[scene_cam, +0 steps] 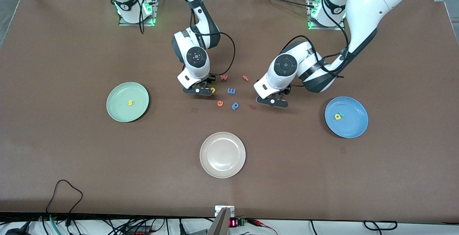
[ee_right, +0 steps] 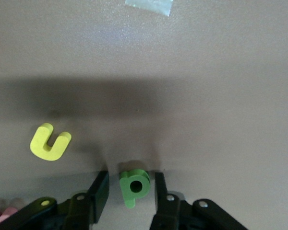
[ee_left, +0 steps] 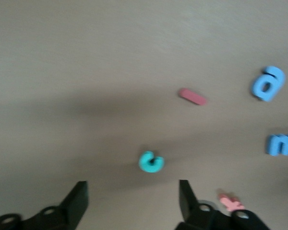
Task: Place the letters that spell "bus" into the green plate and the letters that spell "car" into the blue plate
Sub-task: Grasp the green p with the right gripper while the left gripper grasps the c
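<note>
Now my right gripper [ee_right: 127,187] narrows around the green round-bodied letter [ee_right: 134,186], not yet pinching; my left gripper [ee_left: 133,199] hangs open over the teal "c" [ee_left: 150,162], which needs lowering and closing.

"s" [scene_cam: 130,102] in the green plate [scene_cam: 118,112]

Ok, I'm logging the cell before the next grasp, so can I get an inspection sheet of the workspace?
Surface: brown table, no spills seen.
Job's things: green plate holds the yellow s; blue plate holds the yellow a and teal r; yellow u, green stemmed letter and teal c lie on the table.
Clutter: white plate; pink w, red t, blue m, orange e, blue round-bodied letter, red bar loose mid-table.
Grippers: right gripper open, straddling the green stemmed letter without touching; left gripper open, the teal c just ahead of it.
Cables: black loop on the table's camera-side edge.
Surroundings: electronics box at that edge.
</note>
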`<state>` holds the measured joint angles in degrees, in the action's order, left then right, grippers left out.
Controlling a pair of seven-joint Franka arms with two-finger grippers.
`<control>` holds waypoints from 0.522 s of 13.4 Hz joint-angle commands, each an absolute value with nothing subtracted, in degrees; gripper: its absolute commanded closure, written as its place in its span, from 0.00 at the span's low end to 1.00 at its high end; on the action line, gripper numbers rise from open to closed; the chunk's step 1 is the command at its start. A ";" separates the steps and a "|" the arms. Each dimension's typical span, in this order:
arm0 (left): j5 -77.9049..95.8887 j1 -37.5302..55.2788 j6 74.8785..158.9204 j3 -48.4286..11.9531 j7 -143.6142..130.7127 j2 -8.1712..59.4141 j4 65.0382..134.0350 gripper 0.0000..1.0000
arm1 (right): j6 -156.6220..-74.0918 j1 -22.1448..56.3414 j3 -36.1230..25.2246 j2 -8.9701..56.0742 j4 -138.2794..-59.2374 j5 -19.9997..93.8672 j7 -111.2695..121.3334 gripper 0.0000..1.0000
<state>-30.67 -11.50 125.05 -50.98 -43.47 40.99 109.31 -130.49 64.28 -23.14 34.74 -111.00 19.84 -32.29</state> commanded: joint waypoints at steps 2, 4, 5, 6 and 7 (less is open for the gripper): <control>-31.82 -5.90 127.53 -46.16 -44.12 42.01 109.16 0.31 | -130.69 65.04 -23.29 35.51 -111.53 20.74 -32.70 0.75; -35.04 -4.49 127.97 -44.48 -43.86 42.19 109.16 0.34 | -130.61 65.04 -23.29 35.59 -111.53 20.74 -32.78 0.81; -36.03 -4.48 128.06 -44.39 -43.86 42.36 109.16 0.34 | -130.61 65.04 -23.38 35.68 -111.45 20.74 -32.70 0.82; -36.12 -4.57 128.14 -44.38 -43.86 43.06 109.16 0.34 | -130.26 65.04 -23.38 35.16 -111.27 20.74 -32.70 0.82; -36.12 -4.48 129.36 -44.38 -43.86 43.68 109.16 0.34 | -129.82 64.87 -23.47 33.85 -111.18 20.74 -32.78 0.85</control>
<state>-34.38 -5.08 127.74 -44.84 -43.53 42.64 109.45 -130.41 64.45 -23.17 34.70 -110.85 20.01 -32.29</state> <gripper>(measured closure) 0.335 0.718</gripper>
